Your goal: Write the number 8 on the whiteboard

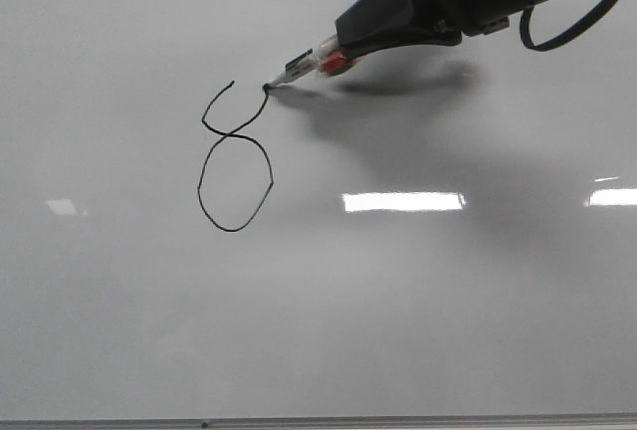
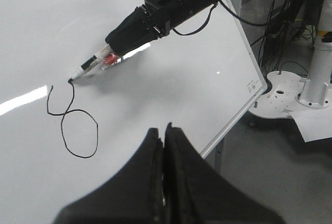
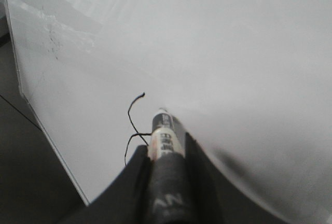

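Nearest, along the front edge, runs the thin grey frame [image 1: 318, 421] of the whiteboard [image 1: 418, 311], a glossy pale sheet that takes up nearly the whole front view. Bright rectangular light reflections [image 1: 403, 201] sit on its sheen, and a soft dark shadow [image 1: 398, 121] spreads under the arm.

Left of centre is the number 8 [image 1: 235, 159], a thin black line: a large oval lower loop, closed, and a smaller upper loop with a gap at its top. The marker [image 1: 299, 69] has its tip on the board at the right end of that upper loop, touching the line. It has a pale barrel with a red band and lies at a low slant.

The right gripper [image 3: 167, 154] has its black fingers clamped on either side of the marker. The left gripper [image 2: 164, 146] is out of the front view, jaws pressed together with nothing between them.

Beyond the board's corner, seen from the left wrist, the room shows a grey floor [image 2: 270, 172], a white round base [image 2: 282, 92] with a post, and dark cables [image 2: 280, 32].
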You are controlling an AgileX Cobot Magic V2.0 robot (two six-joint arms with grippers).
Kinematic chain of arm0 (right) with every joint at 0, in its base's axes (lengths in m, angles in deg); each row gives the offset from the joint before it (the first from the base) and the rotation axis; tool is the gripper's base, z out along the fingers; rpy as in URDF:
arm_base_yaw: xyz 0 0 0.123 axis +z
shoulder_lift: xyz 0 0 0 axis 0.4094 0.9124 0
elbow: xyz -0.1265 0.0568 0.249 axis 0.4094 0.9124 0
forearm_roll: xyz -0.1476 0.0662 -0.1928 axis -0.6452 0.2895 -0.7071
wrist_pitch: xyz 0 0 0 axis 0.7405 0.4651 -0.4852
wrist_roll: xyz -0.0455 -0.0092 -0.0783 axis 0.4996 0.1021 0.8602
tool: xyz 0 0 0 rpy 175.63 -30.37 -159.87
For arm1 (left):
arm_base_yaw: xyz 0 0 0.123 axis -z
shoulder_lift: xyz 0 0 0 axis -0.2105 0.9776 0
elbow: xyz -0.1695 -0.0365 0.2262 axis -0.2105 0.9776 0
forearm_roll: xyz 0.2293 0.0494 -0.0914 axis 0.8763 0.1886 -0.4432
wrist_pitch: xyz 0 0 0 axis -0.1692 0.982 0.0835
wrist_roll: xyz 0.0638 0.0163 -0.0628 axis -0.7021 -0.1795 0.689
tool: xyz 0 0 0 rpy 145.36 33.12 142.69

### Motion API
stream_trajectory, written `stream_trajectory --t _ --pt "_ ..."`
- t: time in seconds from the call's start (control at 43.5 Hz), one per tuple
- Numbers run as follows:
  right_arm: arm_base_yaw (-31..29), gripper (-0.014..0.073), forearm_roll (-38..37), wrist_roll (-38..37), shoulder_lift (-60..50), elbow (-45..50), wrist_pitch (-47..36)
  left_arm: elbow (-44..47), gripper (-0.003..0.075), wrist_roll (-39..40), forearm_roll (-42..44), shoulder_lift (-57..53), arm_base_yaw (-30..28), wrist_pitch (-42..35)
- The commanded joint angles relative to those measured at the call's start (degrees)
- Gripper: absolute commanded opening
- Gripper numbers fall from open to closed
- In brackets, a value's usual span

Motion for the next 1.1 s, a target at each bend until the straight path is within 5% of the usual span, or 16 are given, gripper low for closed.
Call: stream_trajectory --t 0.0,0.322,0.529,0.667,0.805,0.897,1.082 --pt "0.22 -0.0067 2.49 0.25 -1.74 -3.49 -0.09 -1.51 -0.0021 0.49 -0.65 0.56 -0.03 -4.14" --pt "6.86 -0.0067 -0.26 -1.09 3.02 -6.84 -1.69 -1.51 -0.0021 0.49 -0.65 0.56 -0.03 -4.14" --pt "6.97 -0.0067 -1.12 -1.55 -2.62 -7.67 10.89 -1.51 -0.0021 0.49 -0.65 0.56 -0.03 -5.05" --pt "7.77 -0.0067 -13.19 -1.61 -8.37 -8.7 12.51 -2.05 -0.002 0.49 -1.34 0.69 -0.03 -7.72" --pt "11.87 -0.0067 -28.76 -1.61 -13.87 -8.82 12.8 -7.72 -0.0015 0.49 1.64 5.43 -0.03 1.6" --pt "15.81 -0.0067 -35.67 -1.68 -16.41 -8.82 13.56 -12.19 0.0066 -0.5 3.82 11.58 -0.03 7.76" --pt "22.68 -0.0067 -37.13 -2.75 -18.56 -8.82 14.37 -19.68 0.0331 -6.71 3.44 22.45 -0.03 12.94"
